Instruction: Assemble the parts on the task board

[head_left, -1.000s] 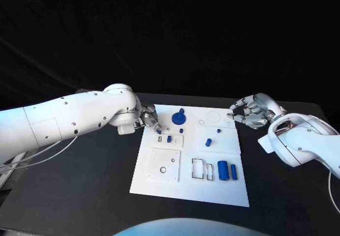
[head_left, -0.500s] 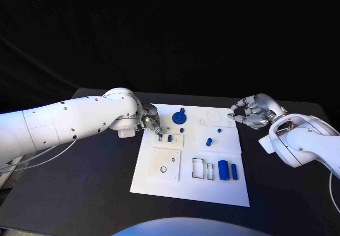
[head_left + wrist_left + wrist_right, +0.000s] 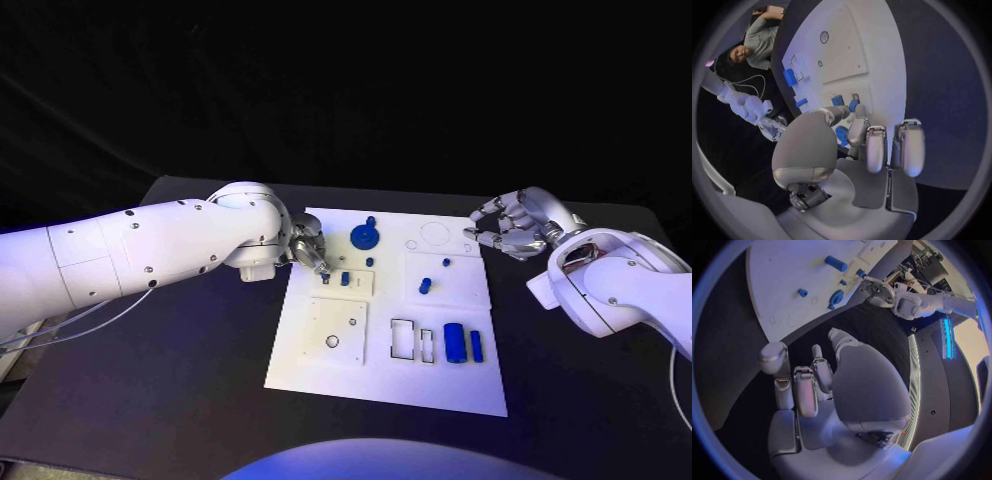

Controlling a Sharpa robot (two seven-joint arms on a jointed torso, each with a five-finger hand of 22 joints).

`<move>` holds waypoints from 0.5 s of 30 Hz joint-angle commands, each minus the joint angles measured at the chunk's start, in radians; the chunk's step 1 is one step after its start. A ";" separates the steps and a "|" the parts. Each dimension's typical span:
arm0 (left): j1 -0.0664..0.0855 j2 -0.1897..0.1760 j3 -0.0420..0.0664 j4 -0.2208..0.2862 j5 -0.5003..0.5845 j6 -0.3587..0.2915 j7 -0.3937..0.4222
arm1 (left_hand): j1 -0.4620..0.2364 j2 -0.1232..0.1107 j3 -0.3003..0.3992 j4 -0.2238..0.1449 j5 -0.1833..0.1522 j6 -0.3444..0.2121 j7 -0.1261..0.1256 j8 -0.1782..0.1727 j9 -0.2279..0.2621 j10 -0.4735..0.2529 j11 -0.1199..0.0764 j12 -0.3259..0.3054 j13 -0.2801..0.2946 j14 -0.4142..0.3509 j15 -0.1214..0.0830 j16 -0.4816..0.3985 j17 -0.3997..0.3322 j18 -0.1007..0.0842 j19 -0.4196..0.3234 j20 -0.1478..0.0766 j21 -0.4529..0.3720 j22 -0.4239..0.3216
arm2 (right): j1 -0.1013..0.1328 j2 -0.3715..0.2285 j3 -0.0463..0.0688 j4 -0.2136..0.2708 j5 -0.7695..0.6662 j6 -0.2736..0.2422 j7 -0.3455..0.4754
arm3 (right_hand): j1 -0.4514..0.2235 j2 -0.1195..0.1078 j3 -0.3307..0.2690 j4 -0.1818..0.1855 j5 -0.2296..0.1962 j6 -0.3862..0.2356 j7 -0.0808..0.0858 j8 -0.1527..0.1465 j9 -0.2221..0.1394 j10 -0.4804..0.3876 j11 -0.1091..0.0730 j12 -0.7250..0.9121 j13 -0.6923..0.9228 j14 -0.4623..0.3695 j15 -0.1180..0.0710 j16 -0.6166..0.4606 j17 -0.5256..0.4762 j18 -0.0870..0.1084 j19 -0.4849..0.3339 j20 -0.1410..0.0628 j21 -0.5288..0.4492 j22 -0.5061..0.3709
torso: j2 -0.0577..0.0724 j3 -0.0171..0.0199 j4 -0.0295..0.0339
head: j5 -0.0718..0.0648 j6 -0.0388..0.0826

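The white task board (image 3: 378, 385) lies mid-table. Near its far end sit a blue gear-like disc (image 3: 364, 237), one small blue piece (image 3: 343, 278) standing in a slotted plate, another at my left fingertips by its open slot, small pegs (image 3: 446, 263) and a short cylinder (image 3: 426, 287). A thick cylinder (image 3: 454, 343) and a thin bar (image 3: 476, 346) lie nearer. My left hand (image 3: 307, 250) reaches over the board's left edge. In the left wrist view its thumb and a fingertip (image 3: 859, 112) sit on either side of one small piece (image 3: 853, 105); whether they pinch it is unclear. My right hand (image 3: 512, 228) hovers off the far right corner, loosely curled, holding nothing.
The black table (image 3: 173, 380) surrounds the board. The board carries empty rectangular recesses (image 3: 407, 341) and a square plate with holes (image 3: 335, 330). My left forearm (image 3: 159, 250) stretches over the table's left side. The right forearm (image 3: 613, 290) stands beside the board's right edge.
My left hand has moved a little further over the board, its fingertips now at the small blue pieces. The right hand has stayed in place.
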 commanded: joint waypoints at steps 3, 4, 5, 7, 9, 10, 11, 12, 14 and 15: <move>-0.002 -0.001 0.000 0.006 -0.021 0.022 -0.004 | 0.005 0.007 0.146 -0.138 0.005 0.014 -0.012 0.003 0.010 0.008 0.001 0.006 -0.001 0.106 -0.007 0.004 0.263 -0.015 0.060 -0.006 -0.001 0.220 | -0.001 0.000 0.000 0.000 -0.006 0.008 0.006 | -0.005 -0.001 0.005 0.003 0.006 -0.005 -0.003 0.003 0.001 -0.003 -0.007 -0.006 -0.002 0.079 -0.007 -0.005 0.159 0.019 -0.004 -0.001 -0.004 -0.001 | 0.000 -0.0002 0.0003 | 0.001 -0.003; -0.002 -0.001 0.000 0.007 -0.021 0.023 -0.005 | 0.005 0.007 0.146 -0.138 0.005 0.014 -0.012 0.003 0.010 0.008 0.001 0.006 -0.001 0.106 -0.007 0.004 0.263 -0.015 0.060 -0.006 -0.001 0.220 | -0.001 0.000 0.000 0.000 -0.006 0.009 0.006 | -0.005 -0.001 0.005 0.003 0.006 -0.005 -0.003 0.003 0.001 -0.003 -0.007 -0.006 -0.002 0.079 -0.007 -0.005 0.159 0.019 -0.004 -0.001 -0.004 -0.001 | 0.000 -0.0003 0.0010 | 0.000 -0.003; -0.002 -0.001 0.000 0.008 -0.021 0.024 -0.006 | 0.005 0.007 0.146 -0.138 0.005 0.014 -0.012 0.003 0.010 0.008 0.001 0.006 -0.001 0.106 -0.007 0.004 0.263 -0.015 0.060 -0.006 -0.001 0.220 | -0.001 0.000 0.000 0.000 -0.006 0.009 0.006 | -0.005 -0.001 0.005 0.003 0.006 -0.005 -0.003 0.003 0.001 -0.003 -0.007 -0.006 -0.002 0.079 -0.007 -0.005 0.159 0.019 -0.004 -0.001 -0.004 -0.001 | 0.000 -0.0004 0.0012 | 0.000 -0.002; -0.003 -0.001 0.000 0.009 -0.022 0.025 -0.007 | 0.005 0.007 0.146 -0.138 0.005 0.014 -0.012 0.003 0.010 0.008 0.001 0.006 -0.001 0.106 -0.007 0.004 0.263 -0.015 0.060 -0.006 -0.001 0.220 | -0.001 0.001 0.000 0.000 -0.006 0.009 0.006 | -0.005 -0.001 0.005 0.003 0.006 -0.005 -0.003 0.003 0.001 -0.003 -0.007 -0.006 -0.002 0.079 -0.007 -0.005 0.159 0.019 -0.004 -0.001 -0.004 -0.001 | 0.000 -0.0004 0.0016 | 0.001 -0.002; -0.003 -0.001 0.000 0.010 -0.022 0.025 -0.008 | 0.005 0.007 0.146 -0.138 0.005 0.014 -0.012 0.003 0.010 0.008 0.001 0.006 -0.001 0.106 -0.007 0.004 0.263 -0.015 0.060 -0.006 -0.001 0.220 | -0.001 0.001 0.000 0.000 -0.006 0.009 0.006 | -0.005 -0.001 0.005 0.003 0.006 -0.005 -0.003 0.003 0.001 -0.003 -0.007 -0.006 -0.002 0.079 -0.007 -0.005 0.159 0.019 -0.004 -0.001 -0.004 -0.001 | -0.001 -0.0004 0.0015 | 0.001 -0.003; -0.003 -0.001 0.000 0.010 -0.022 0.026 -0.008 | 0.005 0.007 0.146 -0.138 0.005 0.014 -0.012 0.003 0.010 0.008 0.001 0.006 -0.001 0.106 -0.007 0.004 0.263 -0.015 0.060 -0.006 -0.001 0.220 | -0.001 0.001 0.000 -0.001 -0.006 0.009 0.006 | -0.005 -0.001 0.005 0.003 0.006 -0.005 -0.003 0.003 0.001 -0.003 -0.007 -0.006 -0.002 0.079 -0.007 -0.005 0.159 0.019 -0.004 -0.001 -0.004 -0.001 | -0.001 -0.0004 0.0013 | 0.001 -0.003; -0.003 -0.002 0.000 0.011 -0.022 0.026 -0.009 | 0.005 0.007 0.146 -0.138 0.005 0.014 -0.012 0.003 0.010 0.008 0.001 0.006 -0.001 0.106 -0.007 0.004 0.263 -0.015 0.060 -0.006 -0.001 0.220 | -0.002 0.001 0.000 -0.001 -0.006 0.009 0.007 | -0.005 -0.001 0.005 0.003 0.006 -0.005 -0.003 0.003 0.001 -0.003 -0.007 -0.006 -0.002 0.079 -0.007 -0.005 0.159 0.019 -0.004 -0.001 -0.004 -0.001 | -0.001 -0.0004 0.0015 | 0.001 -0.003; -0.003 -0.002 0.000 0.011 -0.022 0.027 -0.009 | 0.005 0.007 0.146 -0.138 0.005 0.014 -0.012 0.003 0.010 0.008 0.001 0.006 -0.001 0.106 -0.007 0.004 0.263 -0.015 0.060 -0.006 -0.001 0.220 | -0.002 0.001 0.000 -0.001 -0.006 0.009 0.007 | -0.005 -0.001 0.005 0.003 0.006 -0.005 -0.003 0.003 0.001 -0.003 -0.007 -0.006 -0.002 0.079 -0.007 -0.005 0.159 0.019 -0.004 -0.001 -0.004 -0.001 | -0.001 -0.0003 0.0011 | 0.002 -0.003; -0.003 -0.002 0.000 0.012 -0.021 0.028 -0.010 | 0.004 0.006 0.147 -0.139 0.006 0.014 -0.012 0.003 0.010 0.008 0.001 0.006 -0.001 0.106 -0.007 0.004 0.263 -0.015 0.061 -0.007 0.000 0.220 | -0.002 0.001 0.000 -0.001 -0.006 0.009 0.007 | -0.005 -0.001 0.005 0.003 0.006 -0.005 -0.003 0.003 0.001 -0.003 -0.007 -0.006 -0.002 0.079 -0.007 -0.005 0.159 0.019 -0.004 -0.001 -0.004 -0.001 | -0.001 -0.0002 0.0005 | 0.002 -0.003; -0.003 -0.003 0.000 0.012 -0.020 0.029 -0.010 | 0.004 0.006 0.147 -0.140 0.007 0.014 -0.012 0.004 0.011 0.009 0.001 0.006 0.000 0.106 -0.007 0.004 0.263 -0.015 0.060 -0.007 0.000 0.220 | -0.002 0.001 0.000 -0.001 -0.006 0.009 0.007 | -0.005 -0.001 0.005 0.003 0.006 -0.005 -0.003 0.003 0.001 -0.003 -0.007 -0.006 -0.002 0.079 -0.007 -0.005 0.159 0.019 -0.004 -0.001 -0.004 -0.001 | -0.001 -0.0004 0.0004 | 0.002 -0.003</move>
